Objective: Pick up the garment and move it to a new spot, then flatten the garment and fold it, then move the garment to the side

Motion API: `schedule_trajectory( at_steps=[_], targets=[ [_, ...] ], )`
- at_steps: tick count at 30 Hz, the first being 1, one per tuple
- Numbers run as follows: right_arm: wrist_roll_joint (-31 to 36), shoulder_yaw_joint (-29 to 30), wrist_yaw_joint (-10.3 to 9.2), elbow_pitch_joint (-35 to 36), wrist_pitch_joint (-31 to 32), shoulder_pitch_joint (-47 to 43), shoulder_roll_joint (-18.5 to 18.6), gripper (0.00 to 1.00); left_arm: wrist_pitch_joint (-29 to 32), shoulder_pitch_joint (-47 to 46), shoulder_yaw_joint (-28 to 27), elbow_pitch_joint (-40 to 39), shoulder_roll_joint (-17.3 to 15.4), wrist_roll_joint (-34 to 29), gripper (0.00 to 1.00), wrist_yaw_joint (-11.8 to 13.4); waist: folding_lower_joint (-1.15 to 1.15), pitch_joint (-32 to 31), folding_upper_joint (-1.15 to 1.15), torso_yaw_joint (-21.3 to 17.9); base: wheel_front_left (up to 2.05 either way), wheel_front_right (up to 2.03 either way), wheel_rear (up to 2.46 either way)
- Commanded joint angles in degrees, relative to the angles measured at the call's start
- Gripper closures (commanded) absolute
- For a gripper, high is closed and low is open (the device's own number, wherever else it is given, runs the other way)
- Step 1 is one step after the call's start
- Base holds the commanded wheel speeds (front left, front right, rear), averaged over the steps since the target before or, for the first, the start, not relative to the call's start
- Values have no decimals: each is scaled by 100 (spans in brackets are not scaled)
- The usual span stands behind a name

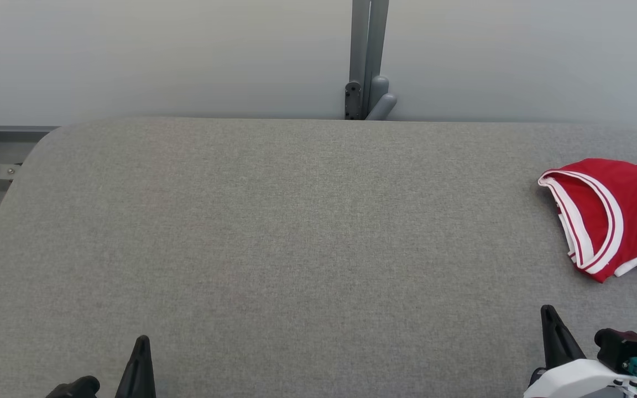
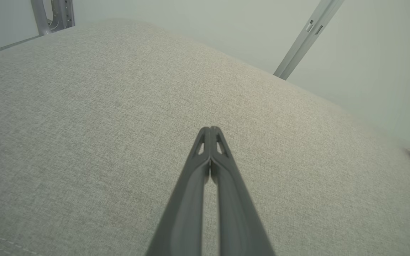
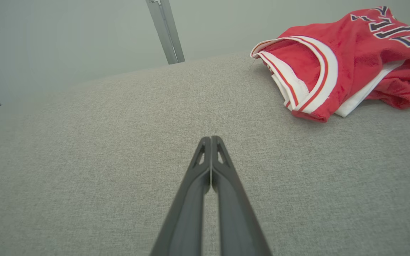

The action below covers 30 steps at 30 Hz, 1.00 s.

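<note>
Table (image 1: 296, 232): grey fabric top.
Jersey (image 1: 611, 215): red with white trim, crumpled at the far right, partly cut off in the head view.
Right gripper (image 3: 210, 139): fingers together, holding nothing, near the jersey but not touching it.
Left gripper (image 2: 210, 129): fingers together, holding nothing, well apart from it.
Risk: pinching one layer could leave the rest dragging or bunching.
Writing: dark, white-edged characters, creased and cropped; unreadable.

One garment (image 1: 611, 215), one table (image 1: 296, 232), one post (image 1: 368, 55), two grippers.
The count is a single red jersey on a single grey fabric-covered surface. The left gripper (image 1: 141, 338) and the right gripper (image 1: 546, 309) each have two dark fingers (image 2: 187, 206), four in all. One upright grey metal bar stands behind the far edge.
</note>
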<state>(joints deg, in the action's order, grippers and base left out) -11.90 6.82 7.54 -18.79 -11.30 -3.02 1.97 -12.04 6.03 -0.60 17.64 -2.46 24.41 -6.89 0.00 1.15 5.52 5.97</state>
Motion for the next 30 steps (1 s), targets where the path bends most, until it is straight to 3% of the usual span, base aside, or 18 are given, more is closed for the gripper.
schedule_trajectory(
  at_steps=[1, 30],
  targets=[
    [-224, 8, -1, 76, 41, 160, 27, 100, 42, -177, -51, -103, -13, 179, 100, 34, 0, 8, 4, -6, 0, 0, 0],
    [-3178, -20, -3, 99, 678, 634, 59, 100, 728, -707, -272, -295, -29, 2669, 100, 189, 0, 120, 5, -163, 0, 0, 0]
  ],
)
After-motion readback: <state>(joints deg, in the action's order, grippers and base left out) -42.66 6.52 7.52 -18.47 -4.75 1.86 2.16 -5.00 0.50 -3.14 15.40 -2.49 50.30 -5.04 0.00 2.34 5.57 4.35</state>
